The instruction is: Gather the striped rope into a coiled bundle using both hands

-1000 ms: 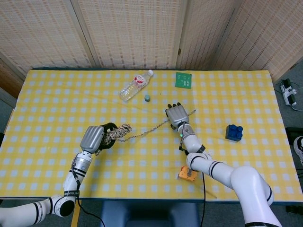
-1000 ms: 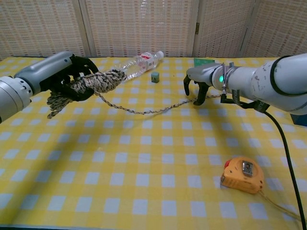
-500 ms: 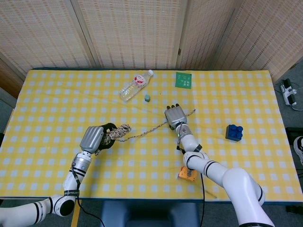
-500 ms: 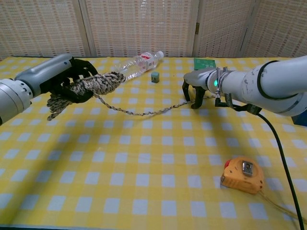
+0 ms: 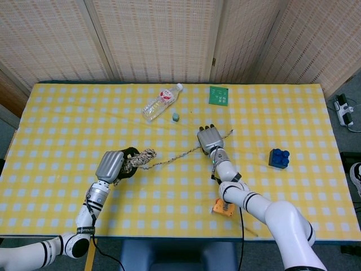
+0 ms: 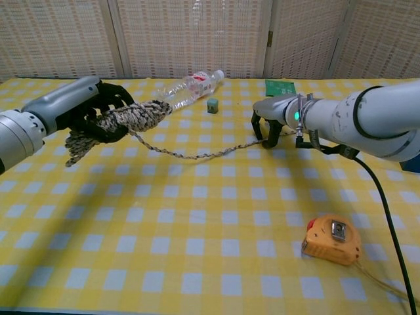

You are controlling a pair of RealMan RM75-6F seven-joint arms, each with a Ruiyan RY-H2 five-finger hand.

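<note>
Head view: striped rope [image 5: 169, 159] lies across the yellow-check desk [image 5: 67, 113], its bundled end approx. centre-left and a single strand running up-right from there. Left hand [image 5: 111, 165] is wrapped around the coiled bundle, fingers closed on it. Right hand [image 5: 209, 139] sits over the strand at the rope's far right end, fingers pointing mostly toward the desk's far side; whether it pinches the strand cannot be told from this angle. Clear plastic bottle [image 5: 161, 103] lies on its side well above the rope; small green block [image 5: 175, 117] just right of the bottle. Green card [image 5: 219, 95] above the right hand. Blue brick [image 5: 279, 157] well to the right of the rope; orange tape measure [image 5: 223, 207] below the rope's right end. Chest view: left hand [image 6: 79, 108] holds the bundle off the desk, loose frayed end hanging under it. The strand sags to the desk surface and climbs to the right hand [image 6: 268, 117], whose curled fingers [image 6: 254, 125] straddle it, tips at the desk; actual grip not confirmed. Tape measure [image 6: 333, 240] lies nearer the camera than the rope, w/ its cord trailing off right.
</note>
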